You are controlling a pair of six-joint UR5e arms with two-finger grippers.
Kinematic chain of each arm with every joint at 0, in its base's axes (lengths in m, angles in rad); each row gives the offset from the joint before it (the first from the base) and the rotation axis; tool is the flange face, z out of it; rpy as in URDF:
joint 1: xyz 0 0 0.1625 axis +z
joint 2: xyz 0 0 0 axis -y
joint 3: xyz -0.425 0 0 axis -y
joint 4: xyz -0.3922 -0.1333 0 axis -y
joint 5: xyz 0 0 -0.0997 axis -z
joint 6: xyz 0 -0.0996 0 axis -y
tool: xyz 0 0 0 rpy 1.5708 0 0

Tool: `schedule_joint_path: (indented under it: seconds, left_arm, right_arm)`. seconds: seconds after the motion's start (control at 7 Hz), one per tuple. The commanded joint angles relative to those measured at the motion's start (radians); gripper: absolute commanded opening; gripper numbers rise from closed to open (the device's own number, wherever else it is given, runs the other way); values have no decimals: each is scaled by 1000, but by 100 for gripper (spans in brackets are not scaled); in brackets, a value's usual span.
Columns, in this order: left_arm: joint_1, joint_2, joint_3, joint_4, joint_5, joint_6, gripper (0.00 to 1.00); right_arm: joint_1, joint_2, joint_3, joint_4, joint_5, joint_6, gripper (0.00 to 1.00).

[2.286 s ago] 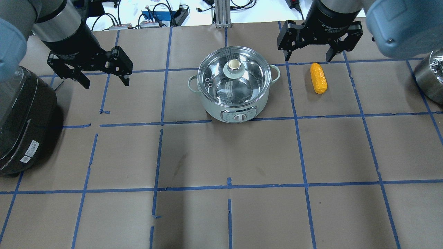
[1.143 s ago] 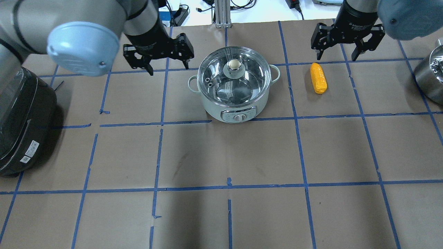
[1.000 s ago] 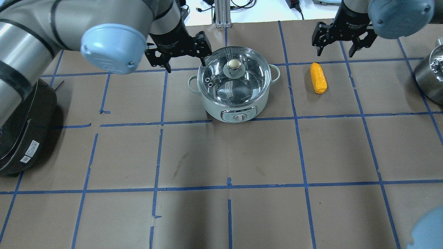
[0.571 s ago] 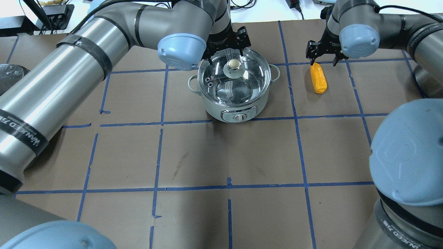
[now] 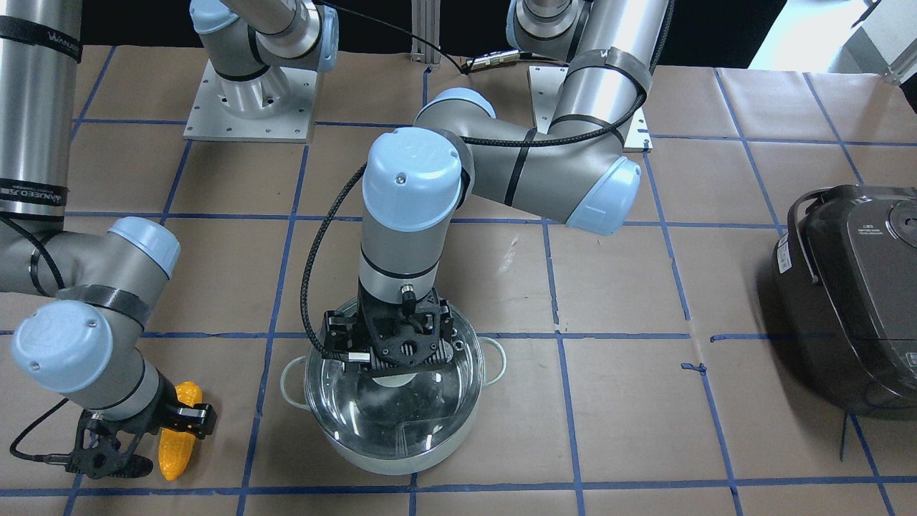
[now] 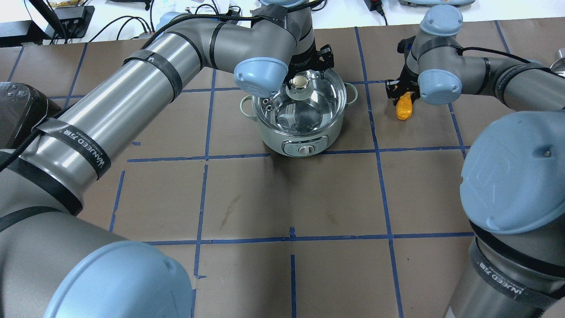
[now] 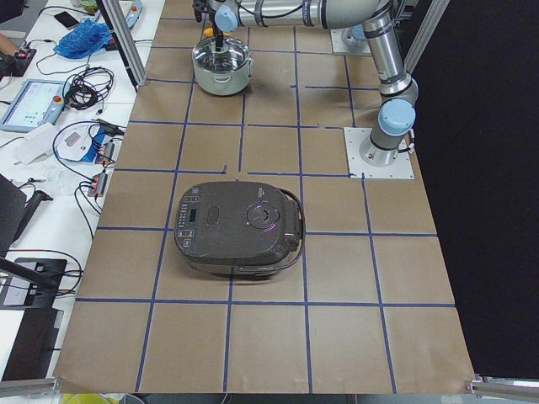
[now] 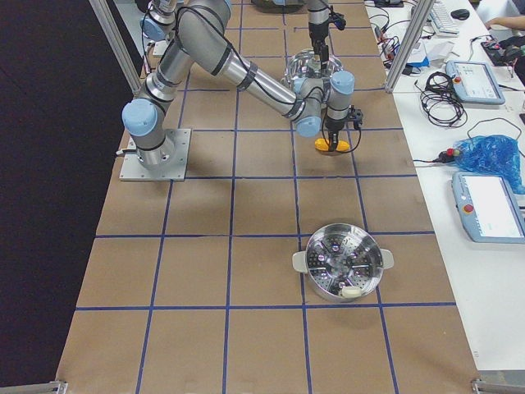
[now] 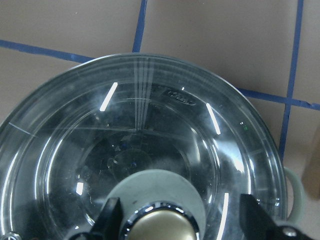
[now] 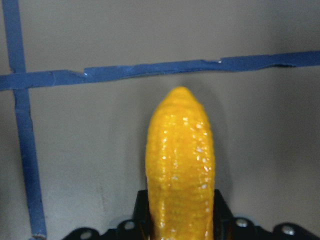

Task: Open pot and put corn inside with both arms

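Observation:
The pot (image 6: pixel 300 132) stands at the middle back with its glass lid (image 6: pixel 311 112) on. My left gripper (image 6: pixel 300 76) hangs right over the lid's knob (image 9: pixel 160 227), open, with a finger (image 9: pixel 111 216) on each side of it and not gripping; it also shows in the front view (image 5: pixel 390 358). The corn (image 6: pixel 404 111) lies on the table to the pot's right. My right gripper (image 10: pixel 181 210) is down over the corn (image 10: pixel 180 160) with a finger on each side of it, closing but not yet shut on it; the front view shows the gripper (image 5: pixel 168 430) and the corn (image 5: pixel 175 451).
A large dark rice cooker (image 5: pixel 852 301) sits on my far left. A steel steamer pot (image 8: pixel 343 263) stands further out on my right side. The arms' long links hang over the near part of the table (image 6: pixel 291 198).
My left gripper swept in from the left and came down over the lid's knob. My right gripper moved left, dropped onto the corn and began closing on it.

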State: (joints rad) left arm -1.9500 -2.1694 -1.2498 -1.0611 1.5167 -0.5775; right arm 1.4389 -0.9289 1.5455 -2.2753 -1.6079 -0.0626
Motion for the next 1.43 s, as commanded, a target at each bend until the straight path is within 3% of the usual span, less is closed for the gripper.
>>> schedule_joint_path:
  seconds: [0.0, 0.29, 0.57, 0.71, 1.0, 1.29]
  left_arm:
    - [-3, 8, -7, -13, 8, 2, 9]
    - [-3, 63, 6, -84, 11, 10, 3]
    - [54, 187, 29, -257, 13, 150, 4]
    - [163, 228, 27, -329, 11, 282, 4]
    - [395, 258, 1, -394, 25, 657, 4]
    - [557, 227, -80, -373, 27, 839, 4]
  right_arm:
    - [0, -16, -13, 20, 0, -3, 12]
    - [14, -181, -63, 272, 3, 1, 12]
    - [104, -270, -110, 353, 26, 45, 13]
    - [235, -266, -123, 335, 51, 178, 14]
    - [426, -141, -204, 259, 33, 324, 14]
    - [477, 2, -197, 133, 17, 388, 18]
